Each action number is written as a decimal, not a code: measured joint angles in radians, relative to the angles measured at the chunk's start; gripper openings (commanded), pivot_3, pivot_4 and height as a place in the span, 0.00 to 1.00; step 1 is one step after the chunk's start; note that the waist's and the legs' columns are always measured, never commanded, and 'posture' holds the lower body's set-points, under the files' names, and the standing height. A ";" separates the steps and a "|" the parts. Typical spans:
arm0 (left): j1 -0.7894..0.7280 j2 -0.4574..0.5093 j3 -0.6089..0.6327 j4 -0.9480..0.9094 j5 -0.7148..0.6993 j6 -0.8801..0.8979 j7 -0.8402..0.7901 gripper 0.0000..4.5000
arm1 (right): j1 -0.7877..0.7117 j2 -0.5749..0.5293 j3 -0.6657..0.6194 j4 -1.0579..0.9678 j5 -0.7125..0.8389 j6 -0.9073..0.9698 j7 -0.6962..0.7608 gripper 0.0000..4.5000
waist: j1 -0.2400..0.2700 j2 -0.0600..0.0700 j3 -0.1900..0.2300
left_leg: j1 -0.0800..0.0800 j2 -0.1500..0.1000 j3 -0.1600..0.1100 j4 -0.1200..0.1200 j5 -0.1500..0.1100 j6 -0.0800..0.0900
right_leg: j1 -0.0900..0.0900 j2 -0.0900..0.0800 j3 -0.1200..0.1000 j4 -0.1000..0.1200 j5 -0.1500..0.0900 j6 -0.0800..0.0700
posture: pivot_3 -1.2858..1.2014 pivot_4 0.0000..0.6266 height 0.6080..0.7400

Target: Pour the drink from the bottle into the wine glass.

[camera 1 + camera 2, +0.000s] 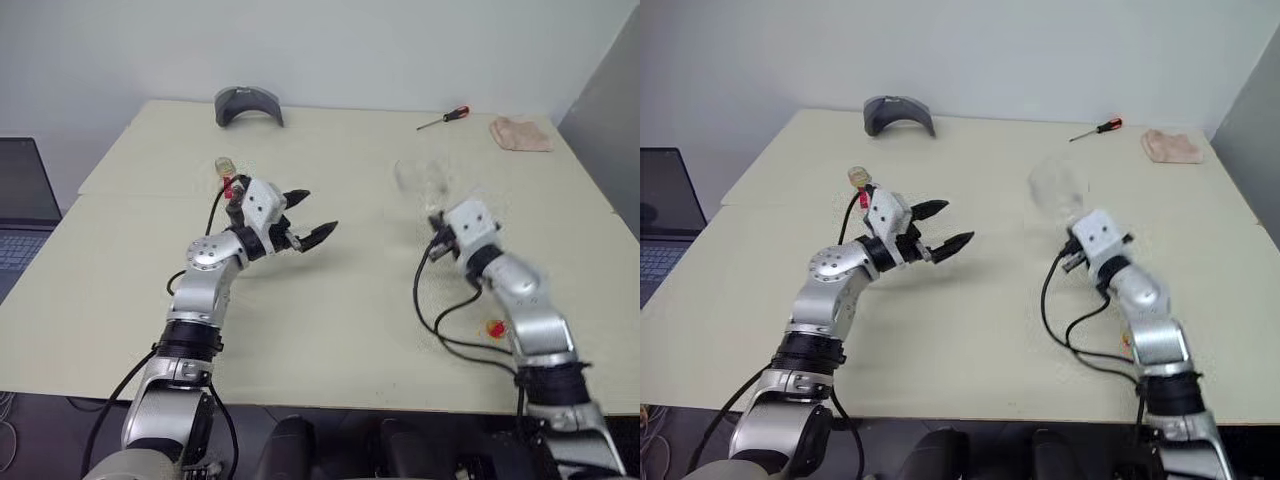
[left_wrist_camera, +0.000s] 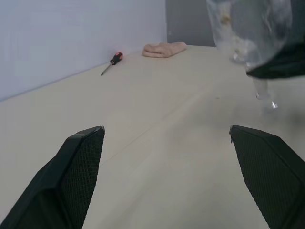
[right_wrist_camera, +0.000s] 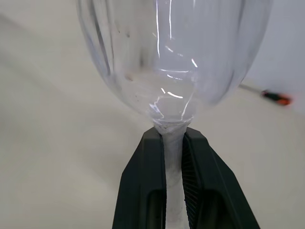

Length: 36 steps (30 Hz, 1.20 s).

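Right gripper (image 3: pixel 172 157): fingers pinched on the stem of the wine glass (image 3: pixel 174 57), just under the bowl; the right wrist view shows this grip, while in the head views the glass (image 1: pixel 1055 187) is a pale blur above the right wrist. No dark drink is discernible in the bowl. Left gripper (image 1: pixel 308 216): fingers spread wide, holding nothing, above the tabletop (image 1: pixel 330 320) to the left of the glass. The bottle (image 1: pixel 229 176) stands just behind the left wrist, largely hidden by it; only the cap and red strap show. Beyond the glass, near the far edge: a red-handled screwdriver (image 1: pixel 444 118) and a pink cloth (image 1: pixel 520 133). Far left of the glass: a grey curved object (image 1: pixel 248 104).
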 measured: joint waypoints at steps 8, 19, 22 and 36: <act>0.009 0.038 -0.027 -0.117 -0.062 0.121 -0.121 1.00 | -0.109 0.126 -0.013 0.223 0.120 -0.204 -0.003 0.04 | -0.002 0.000 0.000 | 0.001 0.000 0.000 0.000 0.000 0.000 | 0.000 0.001 0.000 0.000 0.000 0.000 | 0.52 0.24 1.00; 0.017 0.131 -0.059 -0.246 -0.115 0.242 -0.216 1.00 | -0.261 0.141 -0.028 0.674 0.143 -0.504 0.041 0.04 | -0.011 0.000 0.000 | 0.001 0.001 0.000 -0.001 0.000 -0.001 | 0.000 0.001 0.000 0.000 0.000 0.000 | 0.52 0.24 1.00; 0.019 0.139 -0.057 -0.275 -0.130 0.263 -0.207 1.00 | -0.261 0.140 -0.031 0.700 0.155 -0.531 0.057 0.04 | -0.013 0.000 0.000 | 0.001 0.001 0.000 -0.001 0.000 -0.001 | 0.000 0.001 0.000 0.000 0.000 0.000 | 0.52 0.24 1.00; 0.024 0.148 -0.039 -0.303 -0.145 0.274 -0.182 1.00 | -0.228 0.127 -0.035 0.635 0.211 -0.513 0.115 0.99 | -0.015 0.000 0.000 | 0.001 0.001 0.000 -0.001 0.000 0.000 | 0.000 0.001 0.000 0.000 0.000 0.000 | 0.52 0.24 1.00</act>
